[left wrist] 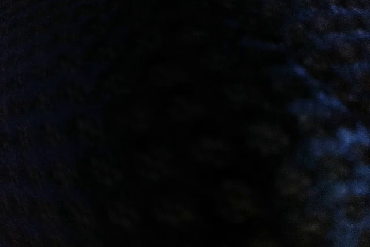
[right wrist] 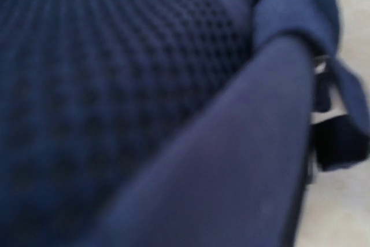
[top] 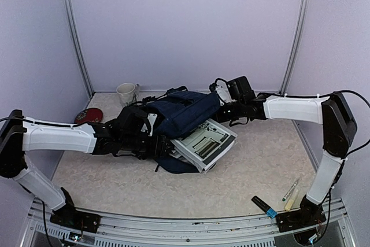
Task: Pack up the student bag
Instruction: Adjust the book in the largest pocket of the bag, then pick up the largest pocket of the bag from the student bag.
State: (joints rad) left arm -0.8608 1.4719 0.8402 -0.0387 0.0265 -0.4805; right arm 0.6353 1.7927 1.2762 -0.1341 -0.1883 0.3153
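2 sets of jaws, the student bag (top: 182,113) between.

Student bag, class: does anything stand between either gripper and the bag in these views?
Nothing visible does. In the top view the left gripper and right gripper both meet the student bag at its two ends, and navy fabric fills both wrist views. Whether either is gripping it cannot be told.

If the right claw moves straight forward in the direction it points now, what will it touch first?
Most likely the dark navy fabric backpack. The right claw points at its end, and the right wrist view is filled with blurred navy mesh, so the fabric seems very close or already touching.
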